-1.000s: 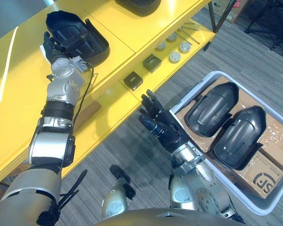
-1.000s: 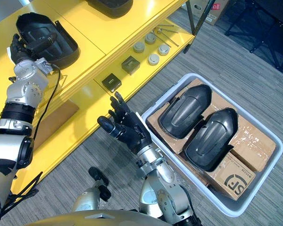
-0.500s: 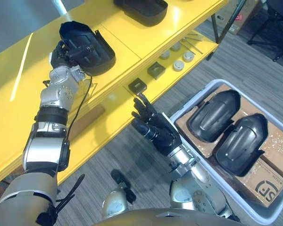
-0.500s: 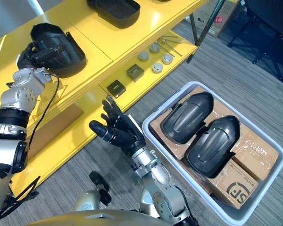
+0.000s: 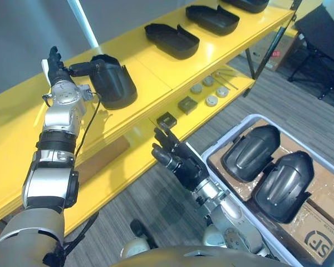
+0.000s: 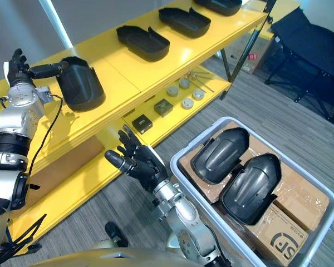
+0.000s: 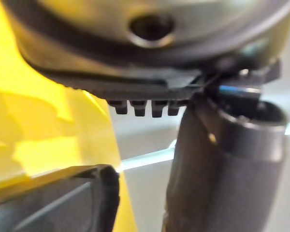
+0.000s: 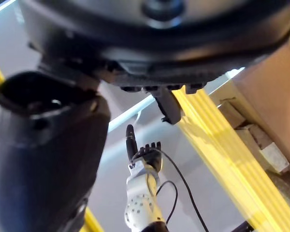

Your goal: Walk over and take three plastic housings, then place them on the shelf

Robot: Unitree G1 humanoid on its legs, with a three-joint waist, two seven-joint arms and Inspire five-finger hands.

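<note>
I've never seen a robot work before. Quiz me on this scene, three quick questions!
1. True or false: the right robot hand is shut round something.
2. How many housings lie in the bin?
3. The housing beside the left robot hand rests on: A the floor, B the top shelf, C the bin.
Key: 1 false, it is open and empty; 2 two; 3 B.
</note>
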